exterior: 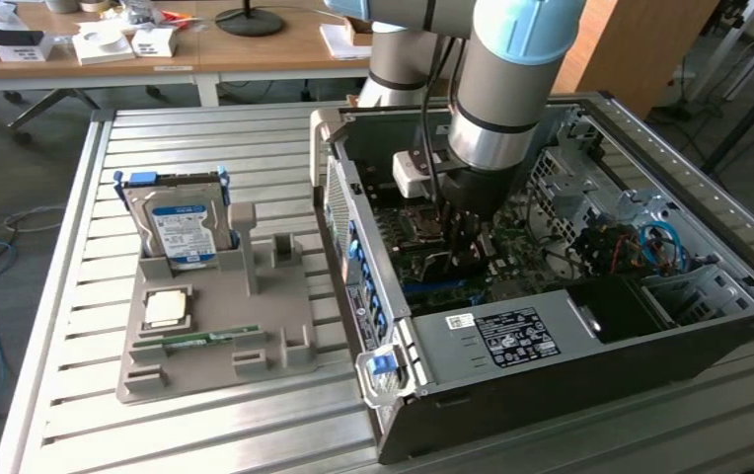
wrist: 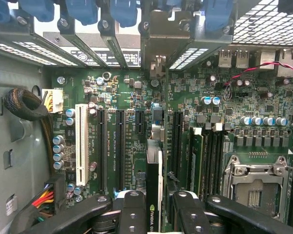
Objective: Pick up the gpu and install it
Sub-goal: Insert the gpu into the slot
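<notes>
The gpu point(wrist: 153, 192) stands edge-on between my fingers point(wrist: 132, 212), a thin black card with a green logo on it. My gripper point(wrist: 154, 214) is shut on it. The card sits in its slot on the green motherboard point(wrist: 127, 97), lined up along the long black expansion slots point(wrist: 121, 146), between two of them. In the exterior view my gripper point(exterior: 463, 237) reaches straight down into the open computer case point(exterior: 549, 336), close over the board.
A white slot point(wrist: 81, 141) and cable bundles point(wrist: 25, 105) lie beside the card, and the empty CPU socket point(wrist: 253, 187) is off to the other side. Outside the case, a grey fixture point(exterior: 219, 346) holds a hard drive point(exterior: 183, 232), a chip point(exterior: 167, 308) and a memory stick point(exterior: 199, 341).
</notes>
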